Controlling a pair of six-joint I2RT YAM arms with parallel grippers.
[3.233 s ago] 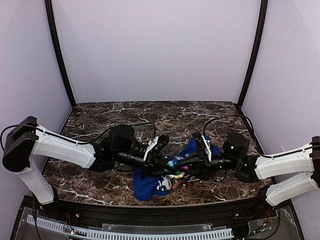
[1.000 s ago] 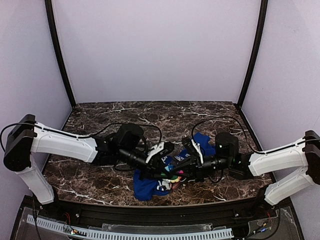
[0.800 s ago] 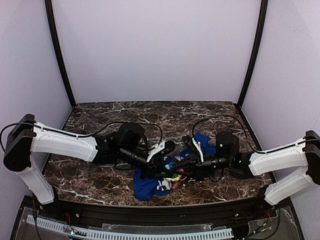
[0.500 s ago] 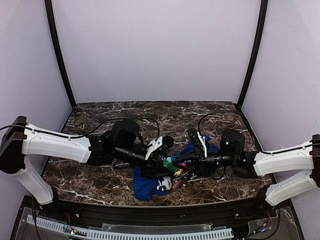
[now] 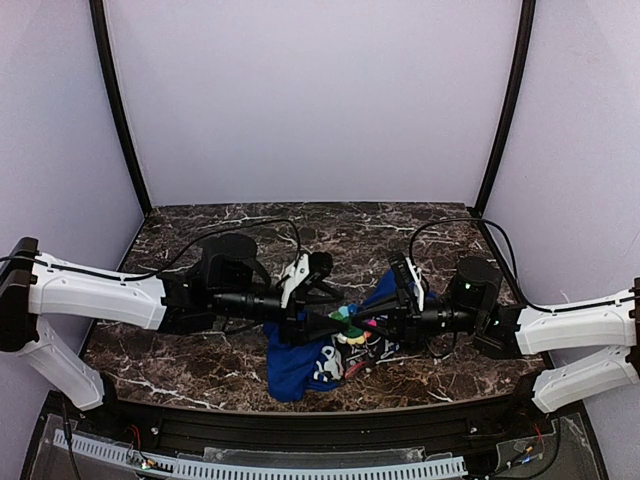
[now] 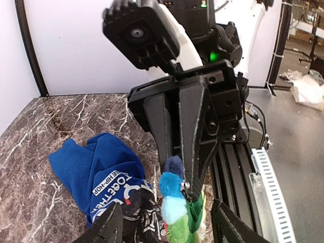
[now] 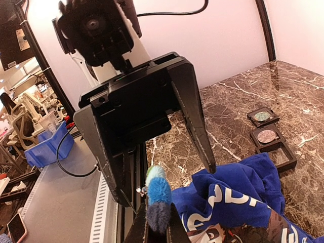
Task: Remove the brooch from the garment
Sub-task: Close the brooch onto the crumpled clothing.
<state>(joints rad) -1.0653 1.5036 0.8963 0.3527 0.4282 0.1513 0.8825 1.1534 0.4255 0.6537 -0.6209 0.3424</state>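
My right pincer is pinching the brooch, its fingers pressed together on the fuzzy blue-green tuft. My left pincer stands spread, one finger on either side of the brooch. From overhead, the brooch sits over the middle of the crumpled blue shirt, with the left pincer at its 9 o'clock and the right at 3. Whether it is hooked into the cloth, I can't tell.

White arms, black left claw — looped cables (green LED)
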